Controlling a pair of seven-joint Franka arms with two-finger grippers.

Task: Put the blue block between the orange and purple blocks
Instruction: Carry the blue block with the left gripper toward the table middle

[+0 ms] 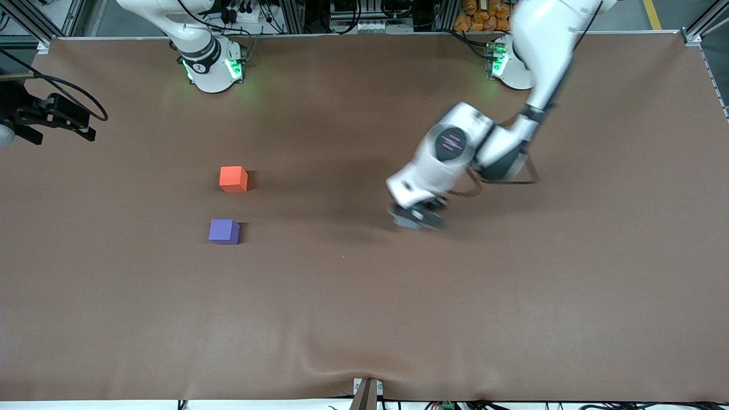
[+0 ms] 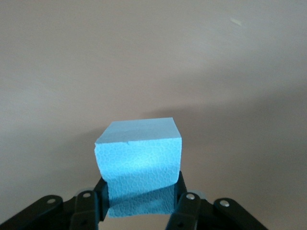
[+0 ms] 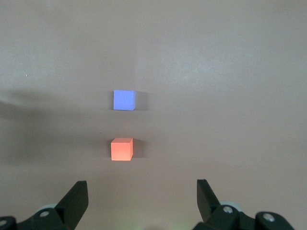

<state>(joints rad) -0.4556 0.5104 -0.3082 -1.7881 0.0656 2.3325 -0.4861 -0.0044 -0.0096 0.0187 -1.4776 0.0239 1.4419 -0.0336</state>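
My left gripper [image 1: 417, 218] [image 2: 142, 186] is shut on the sky-blue block [image 1: 405, 223] [image 2: 139, 160], low over the middle of the brown table. Its two fingers press the cube's opposite sides. The cube is clear of the cloth. The orange block [image 1: 233, 179] [image 3: 122, 149] and the purple block [image 1: 224, 232] [image 3: 123, 100] rest on the table toward the right arm's end, the purple one nearer the front camera, with a gap of about one cube between them. My right gripper [image 3: 141, 184] hangs open and empty high above the table, looking down on both cubes.
My right gripper with its cable [image 1: 54, 117] sticks in over the table edge at the right arm's end. The two arm bases [image 1: 211, 68] [image 1: 510, 65] stand along the table's back edge. The brown cloth [image 1: 364, 319] wrinkles near its front edge.
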